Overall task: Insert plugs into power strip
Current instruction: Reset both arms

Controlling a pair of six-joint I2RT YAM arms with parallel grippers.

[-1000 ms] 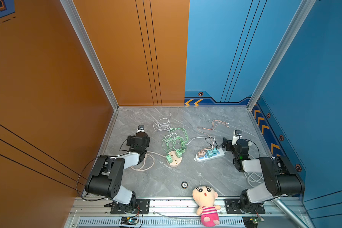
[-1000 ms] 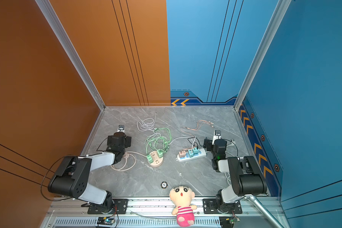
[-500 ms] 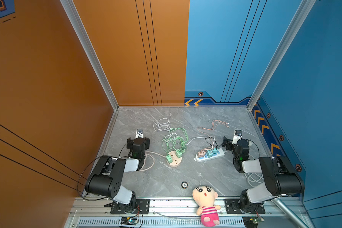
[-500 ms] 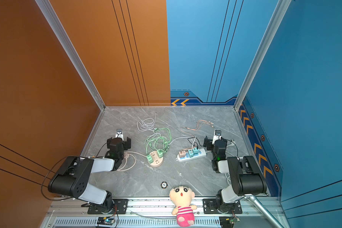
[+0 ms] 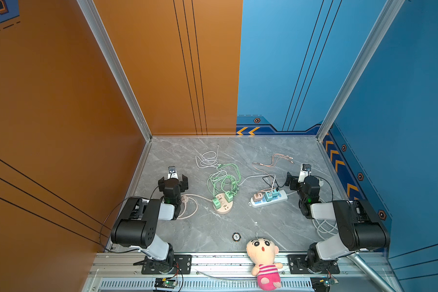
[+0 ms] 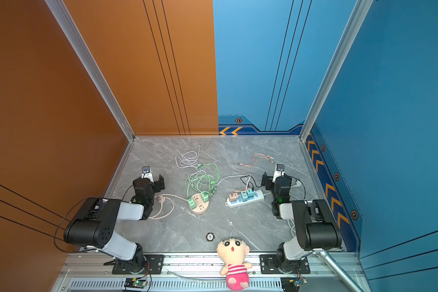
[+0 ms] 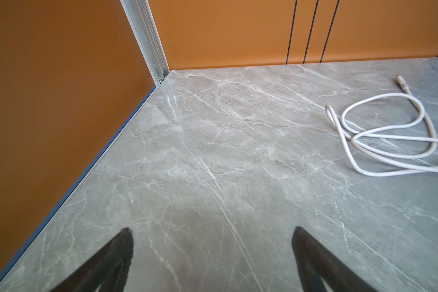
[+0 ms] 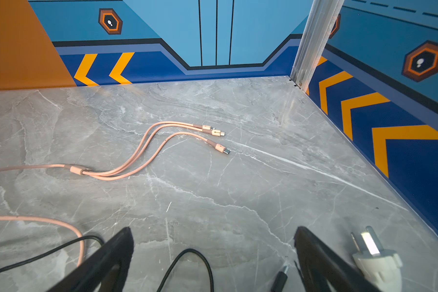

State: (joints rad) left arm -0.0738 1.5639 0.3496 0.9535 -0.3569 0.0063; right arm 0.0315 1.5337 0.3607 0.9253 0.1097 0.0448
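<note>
A white power strip lies right of centre with a pink-brown plug and two teal plugs standing in it. A round beige power strip carries two green plugs. My left gripper is open over bare floor, left of the round strip. My right gripper is open just right of the white strip, holding nothing. A black cable loop lies on the floor between its fingers.
Tangled green cables and a white cable lie behind the round strip, and a pink three-ended cable lies further back. A white round plug rests beside my right gripper. A doll sits at the front edge.
My left gripper has drawn a little back and to the left, away from the round strip. The right arm has moved up very slightly.
</note>
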